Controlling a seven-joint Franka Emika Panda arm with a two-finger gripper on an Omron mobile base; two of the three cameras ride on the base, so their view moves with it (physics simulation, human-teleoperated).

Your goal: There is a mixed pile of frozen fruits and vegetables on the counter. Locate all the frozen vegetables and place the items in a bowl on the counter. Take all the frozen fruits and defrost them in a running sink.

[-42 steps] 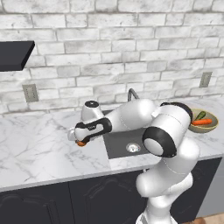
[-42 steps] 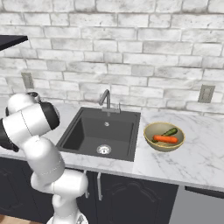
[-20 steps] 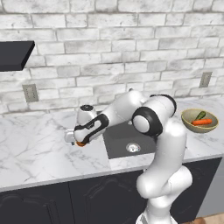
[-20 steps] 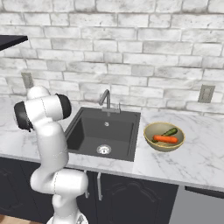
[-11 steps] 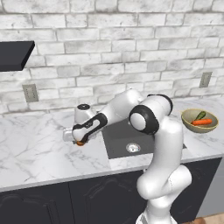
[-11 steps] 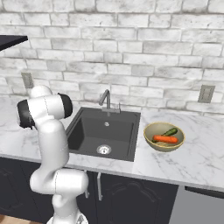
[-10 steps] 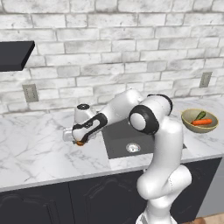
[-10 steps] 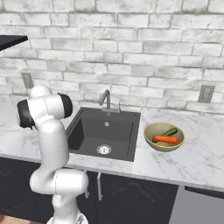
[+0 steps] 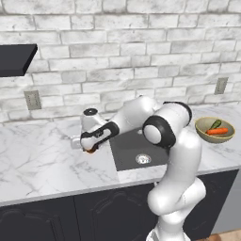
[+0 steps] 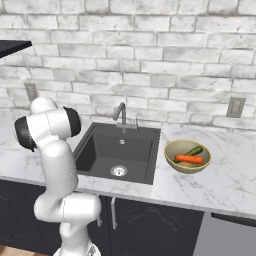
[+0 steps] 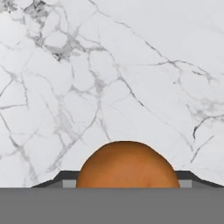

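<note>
My gripper (image 9: 89, 148) reaches down to the white marble counter (image 9: 37, 160) just left of the black sink (image 9: 127, 146). Its jaws are shut on the dull orange frozen fruit (image 9: 90, 150). In the hand view the orange ball (image 11: 127, 164) sits between the fingertips, with veined marble (image 11: 109, 65) beyond it. The tan bowl (image 9: 202, 129) stands right of the sink. It holds an orange carrot (image 9: 217, 132) and a dark green stick (image 9: 215, 124). In the right base view the bowl (image 10: 172, 150) shows the carrot (image 10: 189, 159) and the green stick (image 10: 192, 151) lying side by side.
A curved grey faucet (image 10: 121, 114) rises behind the sink basin (image 10: 115, 150). A brick wall backs the counter, with an outlet (image 9: 33, 100) at the left and another (image 9: 220, 85) at the right. A black shelf (image 9: 16, 59) hangs at the upper left.
The jaws have closed in on the orange fruit. The hand has barely moved, and the bowl and its contents are as before.
</note>
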